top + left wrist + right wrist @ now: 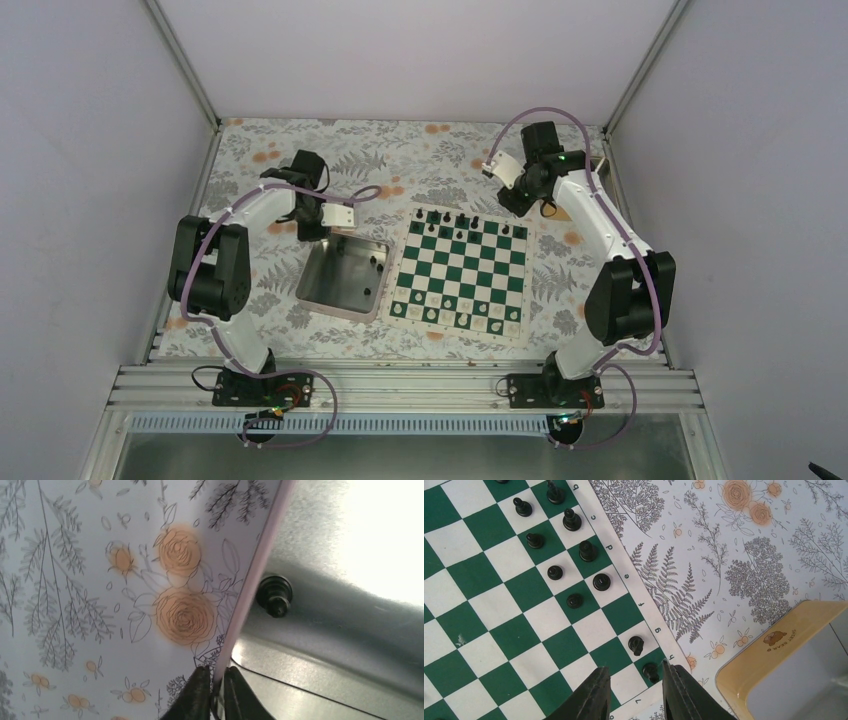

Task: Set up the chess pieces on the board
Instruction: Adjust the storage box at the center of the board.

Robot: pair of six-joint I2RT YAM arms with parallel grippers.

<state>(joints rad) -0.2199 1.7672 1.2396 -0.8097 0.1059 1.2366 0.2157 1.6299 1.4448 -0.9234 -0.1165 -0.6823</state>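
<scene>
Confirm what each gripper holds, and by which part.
Left gripper pinches the metal tray by its rim. Right gripper is open above the board, holding nothing.

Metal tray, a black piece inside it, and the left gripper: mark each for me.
metal tray (335,282), top external view, bare floor of the tray.
black piece (274,596), left wrist view, its dark body.
left gripper (216,676), left wrist view, midway between fingertips at the tray's rim.
</scene>
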